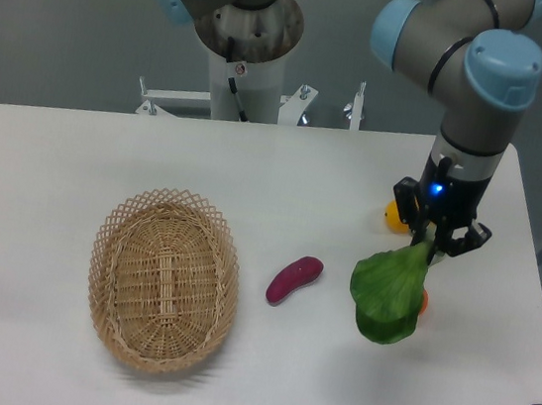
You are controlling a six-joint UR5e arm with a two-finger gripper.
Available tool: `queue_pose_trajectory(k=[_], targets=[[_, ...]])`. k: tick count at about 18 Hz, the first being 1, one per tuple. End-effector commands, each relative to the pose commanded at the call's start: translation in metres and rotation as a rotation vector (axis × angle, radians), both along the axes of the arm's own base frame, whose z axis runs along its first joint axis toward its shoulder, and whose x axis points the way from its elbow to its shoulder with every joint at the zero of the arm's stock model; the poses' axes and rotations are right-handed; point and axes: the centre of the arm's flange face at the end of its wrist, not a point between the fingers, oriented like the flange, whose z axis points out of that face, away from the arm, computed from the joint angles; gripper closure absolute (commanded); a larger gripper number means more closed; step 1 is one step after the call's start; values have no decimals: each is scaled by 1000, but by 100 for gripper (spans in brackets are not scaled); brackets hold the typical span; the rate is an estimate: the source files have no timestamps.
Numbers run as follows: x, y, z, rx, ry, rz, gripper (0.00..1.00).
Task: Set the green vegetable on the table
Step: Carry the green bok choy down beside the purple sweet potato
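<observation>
the tool [432,248] hangs from the arm's wrist at the right side of the bench [78,147], pointing down, its two dark fingers [418,228] pressed in on the pale stem end of the green vegetable [388,295]. a small blue light glows on the wrist just above the fingers.

the green vegetable dangles below the tool, stem up, its broad dark green blade hanging down and spreading wider toward the bottom, with the lower edge curled. a faint shadow lies on the white surface under and to the right of it; whether the lowest edge of the leaf touches the bench or hangs just clear of it cannot be told from this view.

just beside the leaf on its right edge a small bit of orange [424,302] peeks out from behind it; too little shows to name it. a yellow-orange round fruit [395,215] sits on the bench behind the tool, partly hidden by the left finger.

to the left of the leaf, apart from it, a small purple eggplant [294,278] lies on the bench, slanted with its upper end to the right. further left, well apart from the eggplant, stands an oval wicker basket [164,278] with an open lattice rim, its long axis running roughly front to back.

behind the bench the white column of the robot base [249,45] rises at the far edge.
</observation>
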Motion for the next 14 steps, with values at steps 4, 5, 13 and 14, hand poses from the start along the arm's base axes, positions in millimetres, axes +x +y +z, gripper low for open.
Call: queue_pose_trajectory(k=[4,5,13,14], targets=[[22,21,-52,28,61,24,72],[21,24,-61,32,70,23,72],[21,56,-116,9,30,-35,72],[23,59,-122,4,22,-41,72]])
